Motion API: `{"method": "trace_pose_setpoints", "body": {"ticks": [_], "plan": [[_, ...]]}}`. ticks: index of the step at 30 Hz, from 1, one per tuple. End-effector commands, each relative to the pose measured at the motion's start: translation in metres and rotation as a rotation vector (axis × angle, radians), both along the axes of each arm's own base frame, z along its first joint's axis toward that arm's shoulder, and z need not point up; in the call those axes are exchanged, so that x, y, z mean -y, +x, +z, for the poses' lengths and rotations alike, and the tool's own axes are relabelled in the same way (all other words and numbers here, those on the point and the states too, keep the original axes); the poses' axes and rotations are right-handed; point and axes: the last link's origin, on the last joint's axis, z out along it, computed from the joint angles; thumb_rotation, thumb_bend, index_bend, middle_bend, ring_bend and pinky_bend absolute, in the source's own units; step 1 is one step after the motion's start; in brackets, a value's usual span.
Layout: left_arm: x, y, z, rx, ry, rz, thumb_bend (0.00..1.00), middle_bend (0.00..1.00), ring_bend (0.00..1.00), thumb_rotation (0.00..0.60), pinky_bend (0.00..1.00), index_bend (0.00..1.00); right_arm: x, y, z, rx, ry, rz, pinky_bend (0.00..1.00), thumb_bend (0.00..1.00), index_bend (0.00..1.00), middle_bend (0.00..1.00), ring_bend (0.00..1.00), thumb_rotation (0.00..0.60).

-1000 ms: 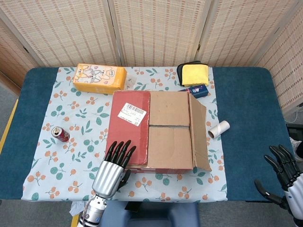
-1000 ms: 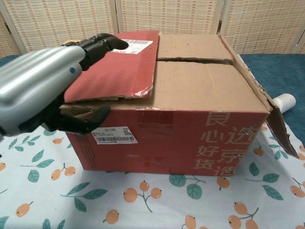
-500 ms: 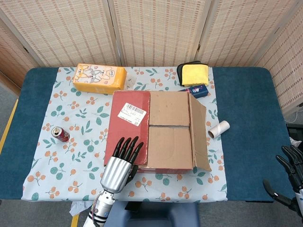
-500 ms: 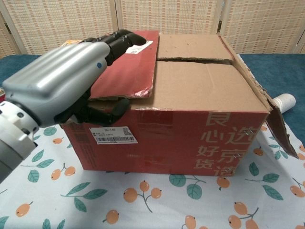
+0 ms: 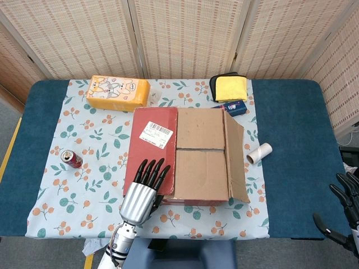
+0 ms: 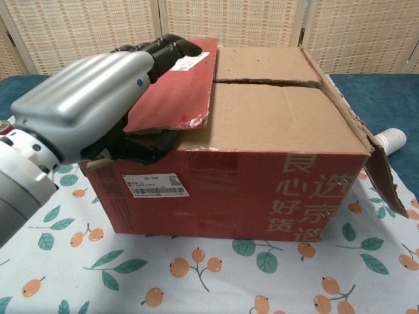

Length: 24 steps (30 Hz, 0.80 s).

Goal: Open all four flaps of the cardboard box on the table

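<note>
The cardboard box [image 5: 199, 154] stands mid-table, its red front [image 6: 262, 190] facing the chest view. The red left flap [image 5: 152, 147] lies slightly lifted over the top. My left hand [image 5: 142, 190] grips this flap's near edge: the fingers [image 6: 167, 51] lie flat on top and the thumb [image 6: 149, 145] is hooked beneath. Two brown inner flaps [image 6: 275, 98] lie closed with a seam between them. The right flap [image 5: 238, 159] hangs outward and down. My right hand [image 5: 348, 216] is high off the table's right front corner, fingers spread, holding nothing.
An orange carton [image 5: 118, 92] and a yellow cloth [image 5: 231, 88] sit behind the box, with a small blue packet [image 5: 234, 107] against its back corner. A red can [image 5: 71, 159] stands to the left, a white roll [image 5: 259, 152] to the right. Woven screens back the table.
My left hand slid forward and rightward over the red flap, the thumb went under its edge, and the flap rose slightly. My right hand barely moved.
</note>
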Motion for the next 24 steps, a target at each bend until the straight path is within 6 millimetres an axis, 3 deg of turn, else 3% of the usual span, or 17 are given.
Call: {"method": "trace_pose_setpoints", "body": {"ticks": [1,14,24], "plan": [[-0.005,-0.002,0.004,-0.020,0.074,-0.023,0.51,0.03,0.00,0.600,0.00,0.03,0.000,0.000,0.000,-0.002,-0.001,-0.001,0.00,0.44,0.00,0.00,0.00,0.600],[-0.021,-0.018,0.041,0.028,0.342,-0.023,0.51,0.05,0.00,0.600,0.00,0.05,-0.004,0.000,-0.004,-0.050,-0.031,-0.029,0.00,0.44,0.00,0.00,0.00,0.600],[-0.015,-0.026,0.072,0.041,0.437,-0.009,0.52,0.05,0.00,0.600,0.00,0.05,-0.002,0.002,-0.012,-0.081,-0.013,-0.043,0.00,0.44,0.00,0.00,0.00,0.600]]}}
